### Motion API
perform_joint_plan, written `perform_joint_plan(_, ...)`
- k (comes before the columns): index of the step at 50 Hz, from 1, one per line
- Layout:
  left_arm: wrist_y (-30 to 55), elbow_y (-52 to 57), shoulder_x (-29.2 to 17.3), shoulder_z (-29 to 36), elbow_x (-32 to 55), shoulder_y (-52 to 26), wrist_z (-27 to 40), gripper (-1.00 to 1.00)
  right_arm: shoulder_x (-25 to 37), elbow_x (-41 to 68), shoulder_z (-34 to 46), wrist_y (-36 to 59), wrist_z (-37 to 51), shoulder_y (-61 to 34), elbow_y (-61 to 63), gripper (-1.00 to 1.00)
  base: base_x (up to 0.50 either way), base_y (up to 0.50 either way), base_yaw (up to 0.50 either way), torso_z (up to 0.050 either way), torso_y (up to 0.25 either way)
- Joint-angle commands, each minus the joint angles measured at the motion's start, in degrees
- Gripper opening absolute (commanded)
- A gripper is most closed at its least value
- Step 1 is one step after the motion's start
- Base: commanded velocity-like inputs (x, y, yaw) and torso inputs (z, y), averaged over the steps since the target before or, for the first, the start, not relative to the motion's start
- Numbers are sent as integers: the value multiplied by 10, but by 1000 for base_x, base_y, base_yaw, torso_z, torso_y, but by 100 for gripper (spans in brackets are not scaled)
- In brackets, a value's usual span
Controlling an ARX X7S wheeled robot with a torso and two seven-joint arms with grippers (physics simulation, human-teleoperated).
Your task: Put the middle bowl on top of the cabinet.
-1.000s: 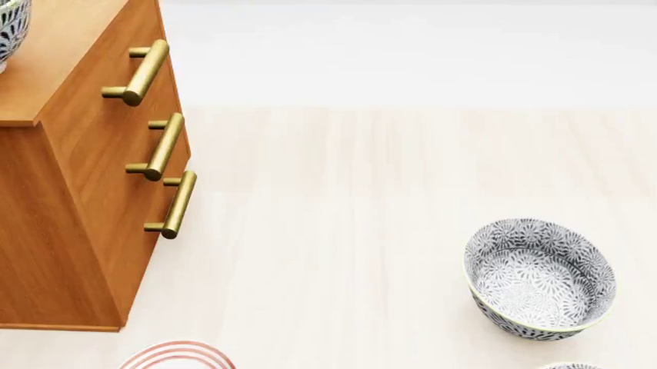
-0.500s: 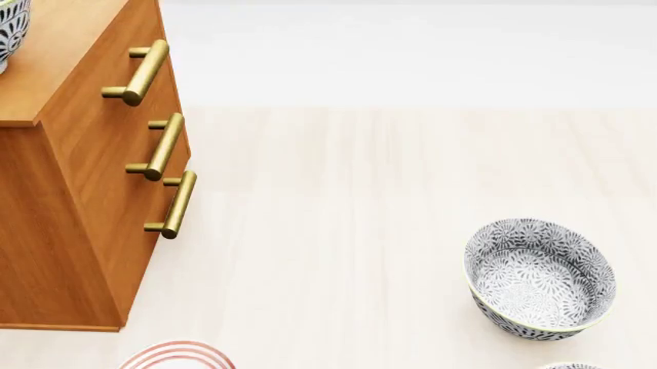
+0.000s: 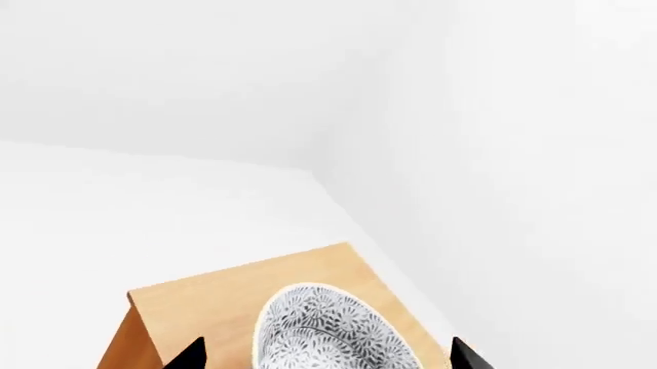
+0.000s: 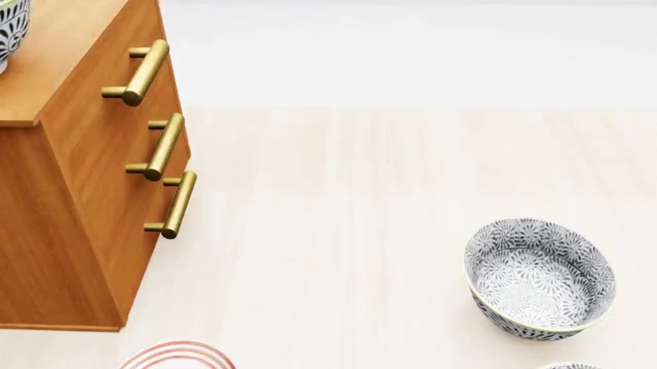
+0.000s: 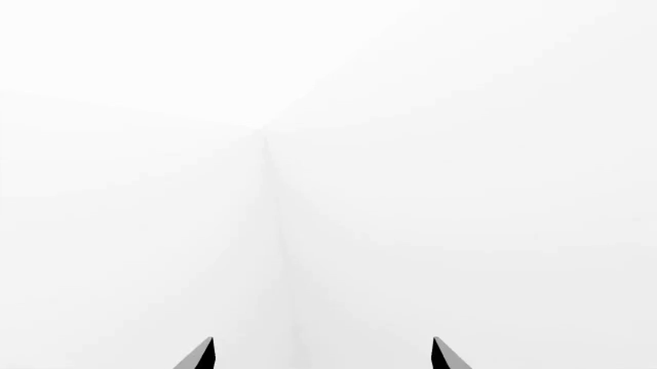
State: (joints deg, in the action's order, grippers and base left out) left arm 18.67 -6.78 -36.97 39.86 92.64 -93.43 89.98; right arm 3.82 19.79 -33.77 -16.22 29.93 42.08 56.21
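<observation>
Head view: your cabinet [image 4: 92, 177] stands at the left of the pale floor [image 4: 349, 223], its three brass bar handles [image 4: 162, 146] facing right. On its lighter top, at the very left edge of the view, you can make out a sliver of the middle bowl [image 4: 11, 31] with its grey-and-white floral pattern; most of it is cut off by the edge. A second patterned bowl [image 4: 540, 278] sits upright on the floor at lower right, well apart from the cabinet. The rim of a third bowl [image 4: 571, 366] barely shows at the bottom edge below it. The plate with red rings [image 4: 177, 356] peeks in at the bottom left, near the foot of the cabinet. Neither of your arms shows here.

Left wrist view: the middle bowl [image 3: 328, 330] rests upright on the cabinet [image 3: 195, 307] top, with white walls behind. Your left gripper [image 3: 326, 355] shows only two dark fingertips [image 3: 191, 357], spread wide to either side of the bowl and not touching it; it holds nothing.

Right wrist view: your right gripper [image 5: 323, 355] shows two dark fingertips [image 5: 199, 356] set wide apart with nothing between them, facing a bare white wall corner [image 5: 272, 200].
</observation>
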Motion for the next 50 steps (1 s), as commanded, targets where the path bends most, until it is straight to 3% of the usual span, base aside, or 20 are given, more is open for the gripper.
perform_joint_plan(1, -10, 170, -30, -13, -7, 52, -8, 100, -10, -13, -14, -10, -19, 12, 3, 100, 0, 0, 0, 0, 0)
perform_joint_plan(16, -36, 342, -79, -16, -65, 143, -1, 100, -24, -3, -27, -20, -34, 19, 3, 100, 0, 0, 0, 0, 0)
perform_joint_plan(19, 1, 377, -70, -64, -103, 185, 0, 100, -27, 0, -30, -22, -38, 21, 3, 100, 0, 0, 0, 0, 0)
perform_joint_plan(26, 34, 461, -70, -88, -170, 232, -1, 100, -32, 6, -36, -26, -44, 25, 4, 100, 0, 0, 0, 0, 0)
perform_joint_plan(42, 51, 609, -103, -50, -348, 338, -35, 100, -31, 2, -33, -23, -43, 24, 7, 100, 0, 0, 0, 0, 0)
perform_joint_plan(50, 0, 636, -114, 0, -488, 461, -73, 100, -31, 0, -32, -22, -43, 24, 7, 100, 0, 0, 0, 0, 0)
